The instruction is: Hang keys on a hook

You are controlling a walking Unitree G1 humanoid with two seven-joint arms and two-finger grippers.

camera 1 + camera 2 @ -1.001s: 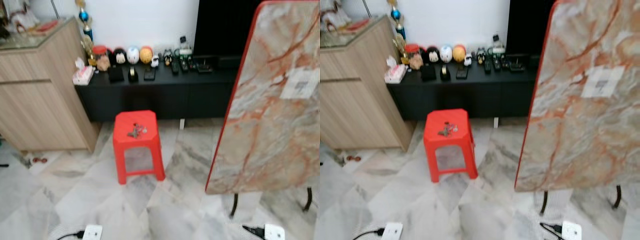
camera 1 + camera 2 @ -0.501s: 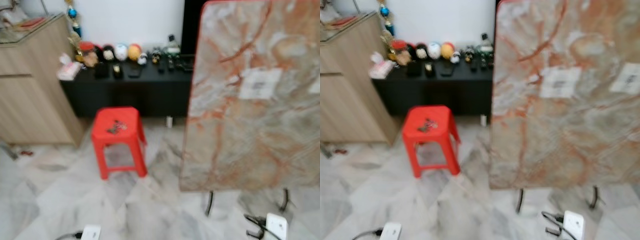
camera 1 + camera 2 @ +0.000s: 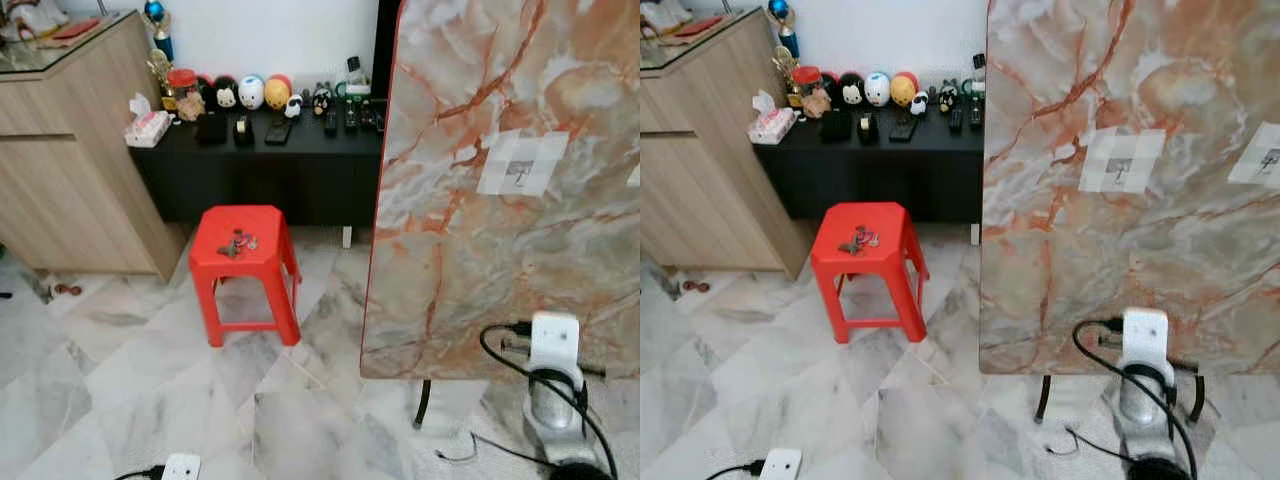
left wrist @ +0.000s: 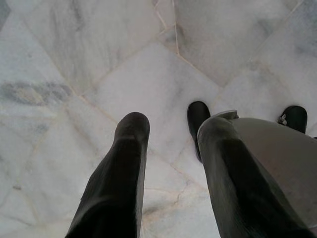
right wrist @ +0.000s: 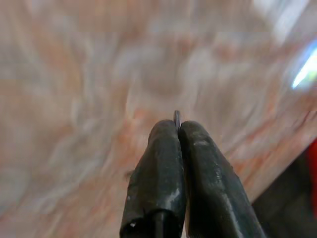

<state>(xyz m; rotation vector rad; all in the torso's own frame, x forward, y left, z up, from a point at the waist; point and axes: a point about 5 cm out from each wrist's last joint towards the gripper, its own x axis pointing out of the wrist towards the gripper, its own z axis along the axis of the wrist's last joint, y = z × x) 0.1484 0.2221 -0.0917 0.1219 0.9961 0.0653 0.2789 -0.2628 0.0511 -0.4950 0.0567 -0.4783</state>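
Note:
A small bunch of keys (image 3: 237, 243) lies on top of a red plastic stool (image 3: 245, 268) in front of the black console. To the right an upright marble-patterned board (image 3: 500, 250) with a red edge carries white square patches (image 3: 520, 163). My right arm (image 3: 553, 385) is raised low in front of that board. In the right wrist view the right gripper (image 5: 177, 124) is shut, with a thin grey sliver at its tips that I cannot identify, close to the marble surface. The left gripper (image 4: 173, 125) hangs open over the floor tiles.
A light wooden cabinet (image 3: 70, 160) stands at the left. A low black console (image 3: 260, 175) holds figurines (image 3: 250, 92) and remotes along the wall. The board rests on thin black legs (image 3: 422, 402). Marble floor (image 3: 150, 390) lies between me and the stool.
The camera has swung right, so the board takes up more of the view. My right arm has risen in front of the board's lower part. The keys stay on the stool.

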